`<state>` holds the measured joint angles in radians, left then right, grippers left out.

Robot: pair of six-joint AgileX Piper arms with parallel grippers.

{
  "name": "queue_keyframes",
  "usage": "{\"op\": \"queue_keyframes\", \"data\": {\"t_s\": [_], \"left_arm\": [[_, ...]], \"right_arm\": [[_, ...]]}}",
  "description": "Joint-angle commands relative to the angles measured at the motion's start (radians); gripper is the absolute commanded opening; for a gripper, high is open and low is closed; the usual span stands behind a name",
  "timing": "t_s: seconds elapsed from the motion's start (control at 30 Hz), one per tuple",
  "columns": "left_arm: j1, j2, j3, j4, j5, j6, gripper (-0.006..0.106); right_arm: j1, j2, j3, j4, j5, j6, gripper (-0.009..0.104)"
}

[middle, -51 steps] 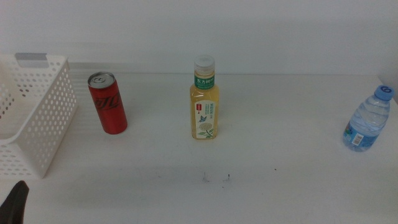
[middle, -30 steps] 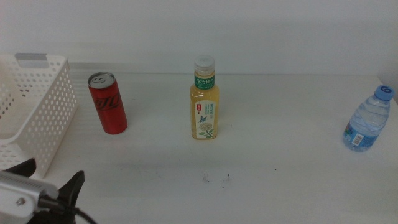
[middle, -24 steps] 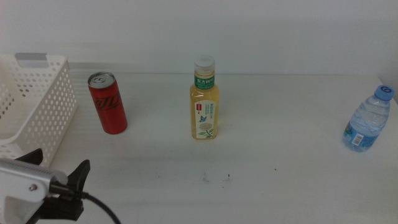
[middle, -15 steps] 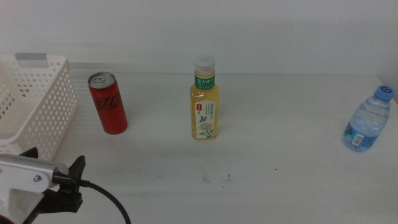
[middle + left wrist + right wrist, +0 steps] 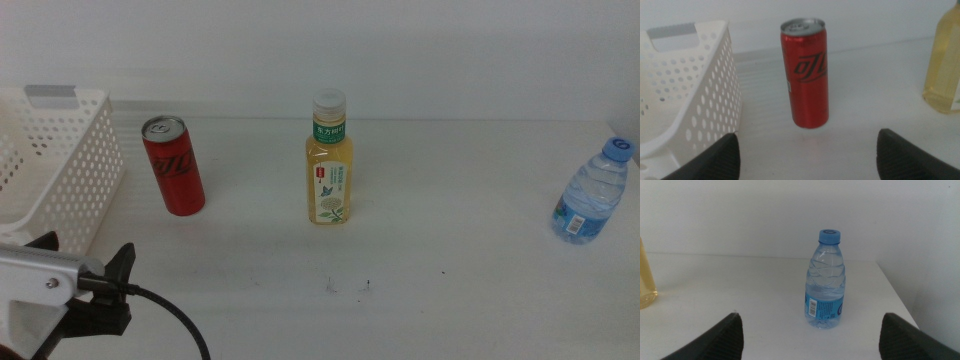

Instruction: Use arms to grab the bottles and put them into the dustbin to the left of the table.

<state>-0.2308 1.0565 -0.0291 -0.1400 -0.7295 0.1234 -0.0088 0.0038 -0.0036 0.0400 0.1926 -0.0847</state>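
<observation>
White bench [image 5: 450, 300], pale wall behind, and lots of bare surface up front. The bin [image 5: 60, 170] sits at the left edge, its holed wall just beside the can [image 5: 174, 166], a narrow gap between them. The tea bottle [image 5: 329, 160] stands upright mid-bench, well apart from the can, open room on both sides. Way out right, the water bottle [image 5: 592, 192] stands near the bench's right edge. The left hand [image 5: 85, 262] is low at the near-left corner, just in front of the bin, jaws spread wide, and its wrist view looks straight at the can [image 5: 806, 72] between them. The right hand [image 5: 810, 340] is out of the middle view; its wrist view shows jaws wide, the water bottle [image 5: 825, 280] centred ahead, nothing touching.
</observation>
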Motion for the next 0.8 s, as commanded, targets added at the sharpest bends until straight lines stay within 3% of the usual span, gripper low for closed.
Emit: {"op": "queue_keyframes", "data": {"t_s": [0.0, 0.4, 0.63, 0.77], "left_arm": [[0.002, 0.003, -0.005, -0.004, -0.038, -0.017, 0.093], [0.002, 0.003, -0.005, 0.0, -0.058, -0.019, 0.093], [0.002, 0.021, -0.018, -0.076, -0.106, 0.029, 0.093], [0.002, 0.087, -0.045, -0.067, -0.179, 0.025, 0.093]], "right_arm": [[-0.006, -0.004, 0.004, -0.008, -0.012, -0.002, 0.079], [-0.006, -0.004, 0.004, -0.008, -0.012, -0.002, 0.079], [-0.006, -0.004, 0.004, -0.008, -0.012, -0.002, 0.079], [-0.006, -0.004, 0.004, -0.008, -0.012, -0.002, 0.079]]}}
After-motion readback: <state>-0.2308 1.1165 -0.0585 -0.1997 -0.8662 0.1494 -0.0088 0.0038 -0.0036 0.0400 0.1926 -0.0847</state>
